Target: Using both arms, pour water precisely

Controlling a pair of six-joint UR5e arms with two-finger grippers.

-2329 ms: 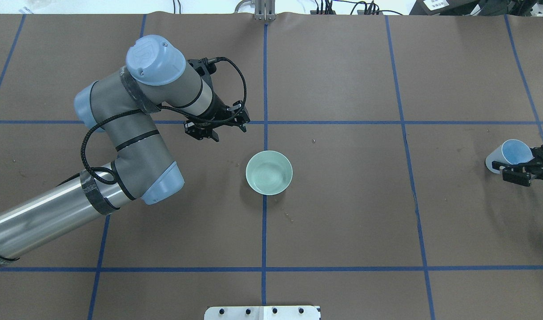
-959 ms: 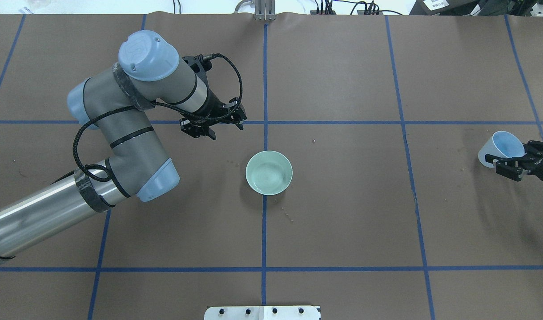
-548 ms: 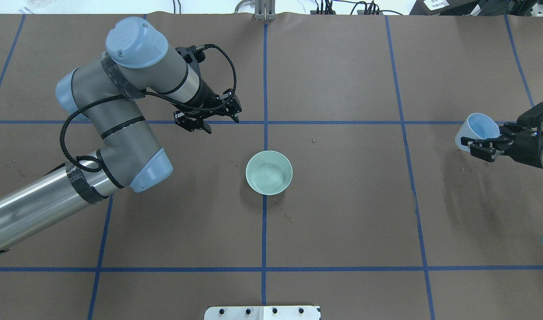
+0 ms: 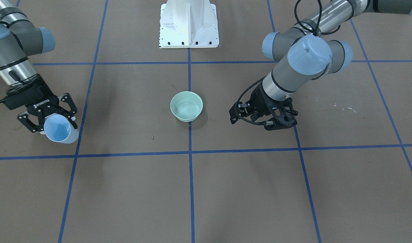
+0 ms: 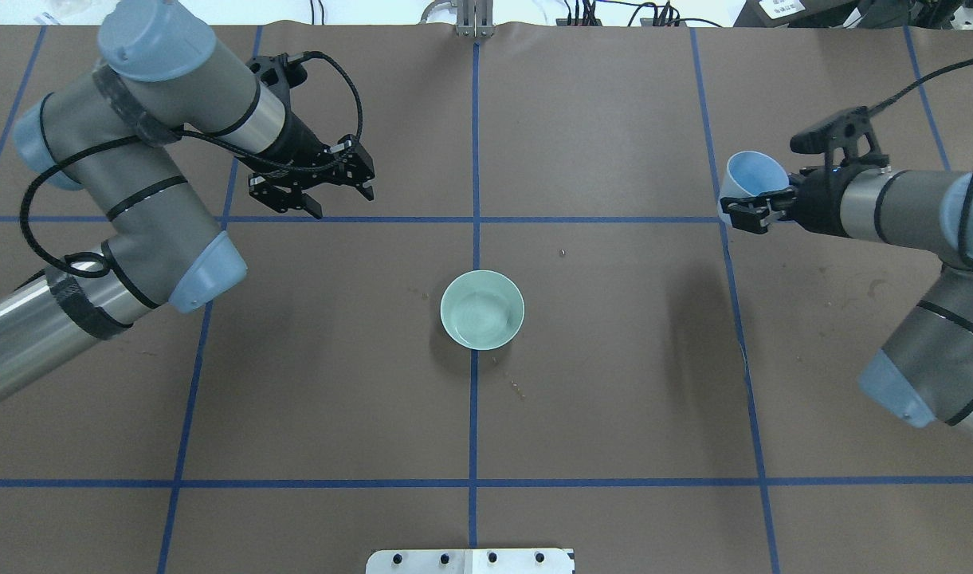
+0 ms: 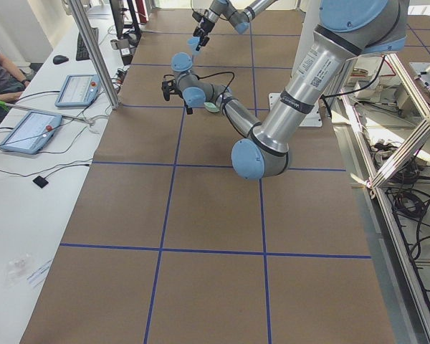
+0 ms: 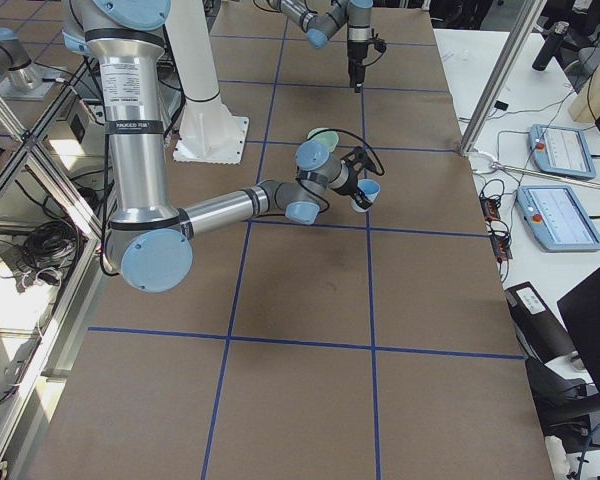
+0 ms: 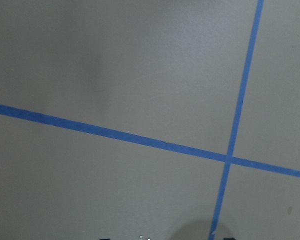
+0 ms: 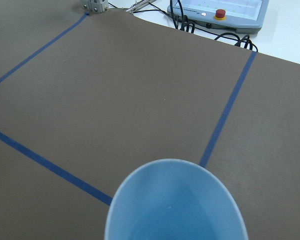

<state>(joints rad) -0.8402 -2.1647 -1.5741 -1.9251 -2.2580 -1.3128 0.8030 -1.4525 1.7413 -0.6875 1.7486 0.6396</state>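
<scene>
My right gripper (image 5: 753, 209) is shut on a light-blue cup (image 5: 753, 171) and holds it in the air, tilted, far right of the bowl. The front view shows the cup (image 4: 57, 130) in the right gripper (image 4: 49, 116). The right wrist view looks into the cup (image 9: 175, 205); I cannot tell if water is in it. A pale green bowl (image 5: 482, 309) stands on the table's middle, faint glints inside. My left gripper (image 5: 327, 195) is open and empty, left of and beyond the bowl; it also shows in the front view (image 4: 259, 119).
The brown table cover carries a grid of blue tape lines (image 5: 474, 399). The white bolted pedestal (image 4: 189, 23) stands at the robot's edge. Operator consoles (image 9: 215, 12) and cables lie past the far edge. The left wrist view shows only table and tape (image 8: 230, 157).
My right arm has come in from the right edge, carrying the cup up, left and farther away. My left arm has drawn back left and farther from the bowl, its gripper still open.
</scene>
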